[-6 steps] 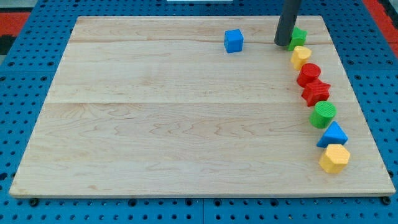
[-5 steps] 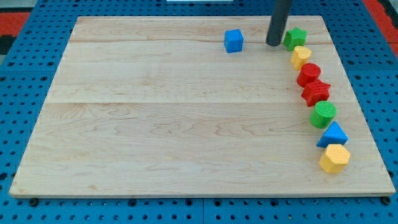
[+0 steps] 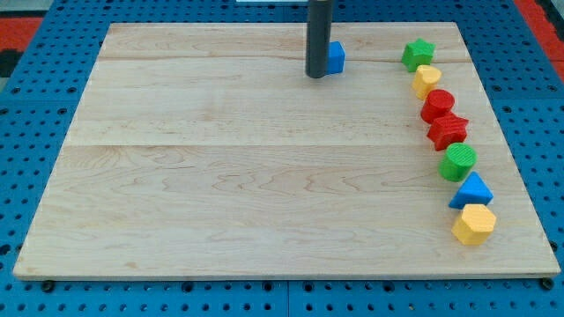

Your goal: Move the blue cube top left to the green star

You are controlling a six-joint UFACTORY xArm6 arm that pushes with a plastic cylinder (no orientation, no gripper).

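Fingers were not fitted to this arm, so no open, closed or grasping state applied; the arm ended in a straight dark rod. My tip point(image 3: 317, 76) rested on the pale wooden board point(image 3: 220, 176) near the view's top, just at the view's left side of the small blue cube point(image 3: 336, 57). The rod covered the cube's left portion, and whether the tip was touching the cube could not be determined.

The blue cube sat near the top edge of the board, slightly right of centre. The green star-shaped block point(image 3: 419, 54) lay well apart from it toward the view's right, at roughly the same height in the view.

Below the green star, a curved line of blocks ran down the board's right side:
- yellow block point(image 3: 426, 80), shape not clear, just below the star;
- red rounded block point(image 3: 437, 104), beneath the yellow one;
- red star-shaped block point(image 3: 448, 130), touching or nearly touching the red rounded block;
- green cylinder point(image 3: 457, 162), below the red star;
- blue triangular block point(image 3: 472, 189), below the cylinder;
- yellow hexagonal block point(image 3: 474, 223), lowest in the line, close to the blue triangular block.

The board lay on a blue perforated surface point(image 3: 35, 176).
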